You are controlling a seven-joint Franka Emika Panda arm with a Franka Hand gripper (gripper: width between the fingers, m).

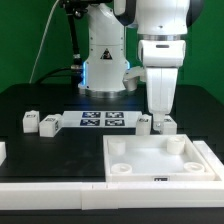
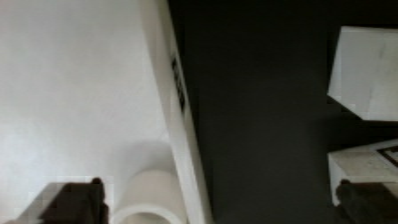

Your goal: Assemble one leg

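Several small white legs with tags lie on the black table. Two legs point(image 1: 30, 122) point(image 1: 50, 123) are at the exterior view's left. Two more point(image 1: 143, 124) point(image 1: 168, 124) lie just behind the large white panel point(image 1: 200, 160). My gripper point(image 1: 155, 122) hangs low between these two, over the panel's far edge. In the wrist view my gripper point(image 2: 217, 205) is open, with dark fingertips point(image 2: 71, 203) wide apart and nothing between them. Below it are the panel point(image 2: 71, 100) with a corner socket point(image 2: 151, 195), and two legs point(image 2: 366, 70) point(image 2: 365, 158) on the dark table.
The marker board point(image 1: 103, 120) lies flat behind the panel, between the two pairs of legs. Another white part point(image 1: 2, 152) shows at the exterior view's left edge. A white strip point(image 1: 50, 195) runs along the front. The robot base point(image 1: 105, 60) stands at the back.
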